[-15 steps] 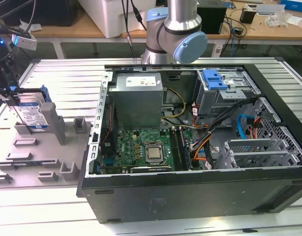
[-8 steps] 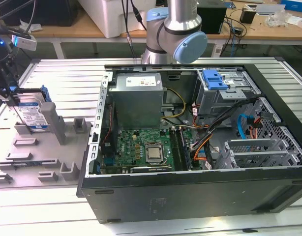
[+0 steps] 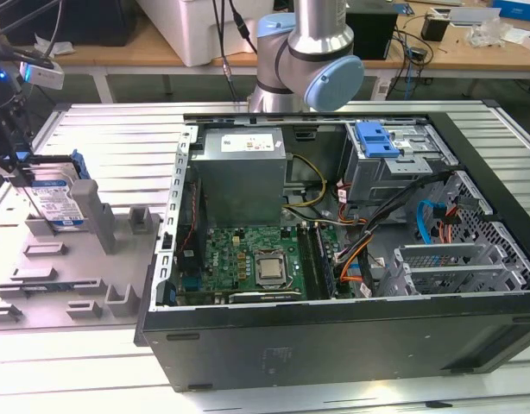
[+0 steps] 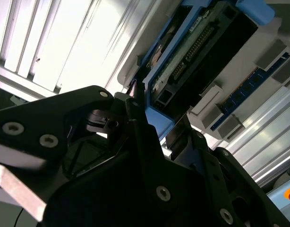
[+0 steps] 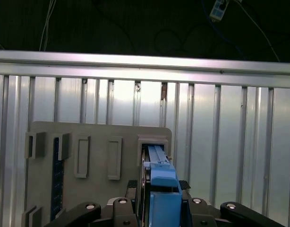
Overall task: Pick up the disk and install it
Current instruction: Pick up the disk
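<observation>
Gripper (image 3: 22, 172) is at nine o'clock in the exterior view, its fingers part open on either side of the disk (image 3: 56, 203). The disk stands upright on edge, blue carrier uppermost, its lower end at a slot of the grey holder (image 3: 85, 259) on the table (image 3: 110, 129). The open computer case (image 3: 334, 345) lies off at three o'clock, well apart from the disk.

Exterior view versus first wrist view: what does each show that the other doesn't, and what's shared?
Exterior view's own: the open black computer case, its green motherboard, the grey metal drive cage. First wrist view's own: a dark blue strip in a narrow slot. Shared: the silver disk in its blue plastic carrier, standing in the grey plastic fixture on the ribbed aluminium table.
</observation>
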Motion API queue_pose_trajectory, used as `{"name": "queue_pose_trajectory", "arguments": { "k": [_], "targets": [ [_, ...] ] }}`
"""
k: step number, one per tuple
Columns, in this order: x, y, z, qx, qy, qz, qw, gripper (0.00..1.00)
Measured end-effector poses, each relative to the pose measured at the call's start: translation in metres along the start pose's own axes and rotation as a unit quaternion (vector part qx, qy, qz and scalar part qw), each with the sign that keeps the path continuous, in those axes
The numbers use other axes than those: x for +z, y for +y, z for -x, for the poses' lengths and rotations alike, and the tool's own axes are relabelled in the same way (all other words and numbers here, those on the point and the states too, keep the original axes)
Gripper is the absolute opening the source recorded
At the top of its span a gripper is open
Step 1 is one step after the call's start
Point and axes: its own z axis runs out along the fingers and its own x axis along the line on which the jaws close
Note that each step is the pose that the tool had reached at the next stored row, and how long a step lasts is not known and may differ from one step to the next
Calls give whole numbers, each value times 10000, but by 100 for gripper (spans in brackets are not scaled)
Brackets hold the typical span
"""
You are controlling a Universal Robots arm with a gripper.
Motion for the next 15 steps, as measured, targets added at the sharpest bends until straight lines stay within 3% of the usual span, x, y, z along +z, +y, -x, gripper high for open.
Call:
{"name": "queue_pose_trajectory", "arguments": {
  "k": [4, 7, 9, 10, 15],
  "targets": [
    [1, 0, 0, 0, 0, 0, 10000, 45],
    [2, 0, 0, 0, 0, 0, 10000, 63],
    [2, 0, 0, 0, 0, 0, 10000, 63],
    [2, 0, 0, 0, 0, 0, 10000, 69],
    [3, 0, 0, 0, 0, 0, 10000, 69]
  ]
}}
